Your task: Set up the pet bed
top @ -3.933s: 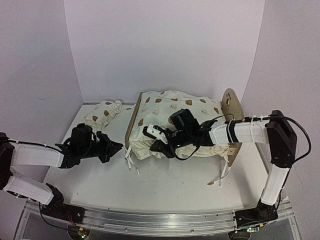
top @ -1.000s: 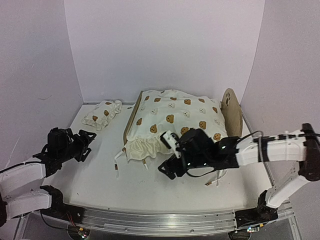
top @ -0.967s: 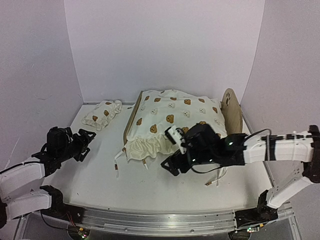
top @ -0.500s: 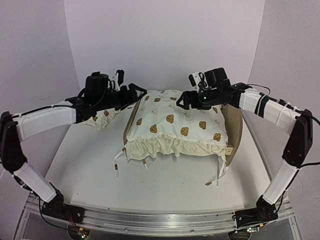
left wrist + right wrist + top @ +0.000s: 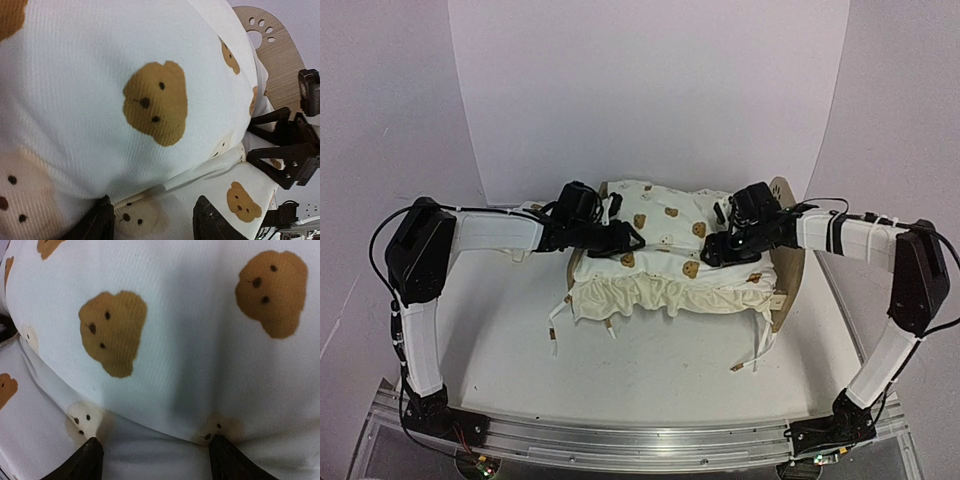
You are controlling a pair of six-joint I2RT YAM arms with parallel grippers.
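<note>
Lab: white booth walls [image 5: 650, 90], aluminium base rail [image 5: 620, 437], 2 robot arms [image 5: 490, 232].

The pet bed [image 5: 792, 272] is seen standing upright on the table [image 5: 650, 350], at the middle towards the far side, its length running left to right. Its right end board of light plywood is rounded on top and pierced by a paw-print cutout [image 5: 779, 192]. Of the left board [image 5: 574, 266] only a thin edge is shown. The base is hidden under a bear-print cushion [image 5: 665, 250].
</note>
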